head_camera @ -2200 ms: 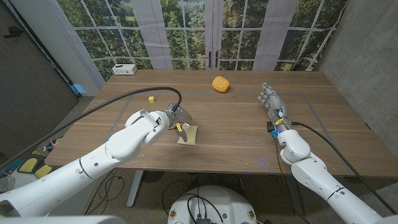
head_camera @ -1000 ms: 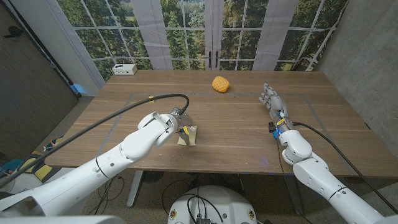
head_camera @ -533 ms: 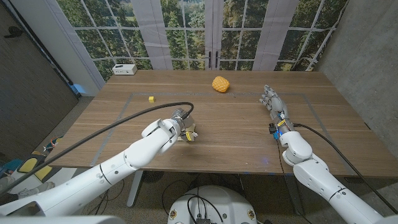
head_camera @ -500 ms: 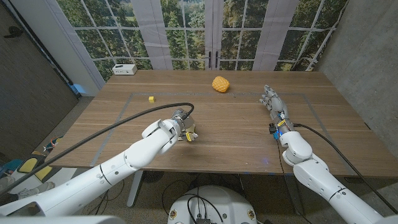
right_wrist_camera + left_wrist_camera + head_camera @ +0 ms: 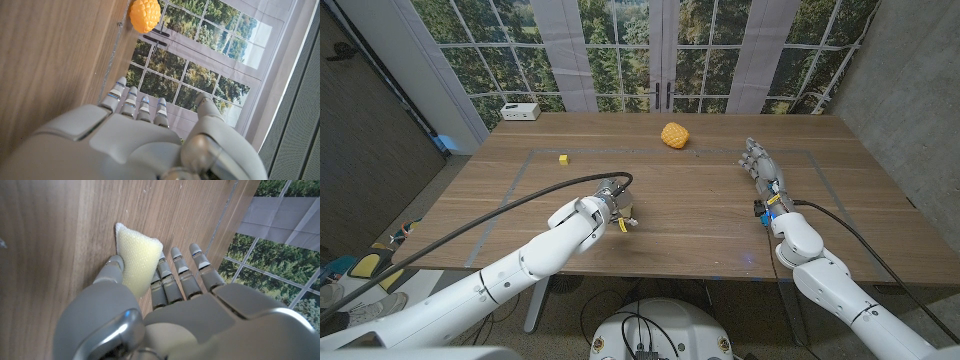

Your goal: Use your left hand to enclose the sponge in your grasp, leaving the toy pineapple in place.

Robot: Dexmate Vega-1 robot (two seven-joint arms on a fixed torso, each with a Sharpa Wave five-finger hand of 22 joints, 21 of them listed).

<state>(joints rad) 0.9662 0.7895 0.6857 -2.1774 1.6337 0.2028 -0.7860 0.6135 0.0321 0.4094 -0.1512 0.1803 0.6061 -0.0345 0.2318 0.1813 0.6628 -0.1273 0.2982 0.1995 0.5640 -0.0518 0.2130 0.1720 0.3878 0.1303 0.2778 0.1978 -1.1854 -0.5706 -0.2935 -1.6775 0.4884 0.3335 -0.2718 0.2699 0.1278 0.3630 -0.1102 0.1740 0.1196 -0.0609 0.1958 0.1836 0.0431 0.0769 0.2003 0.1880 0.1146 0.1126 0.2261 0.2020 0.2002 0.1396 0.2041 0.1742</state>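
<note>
Left hand partly open around the pale yellow sponge, thumb on one face and fingers on the other, over the table near its front edge, left of middle; possibly lifted, contact with the wood unclear. Toy pineapple near the back edge, about mid-width. Right hand on the right side, fingers straight and together, holding nothing
</note>
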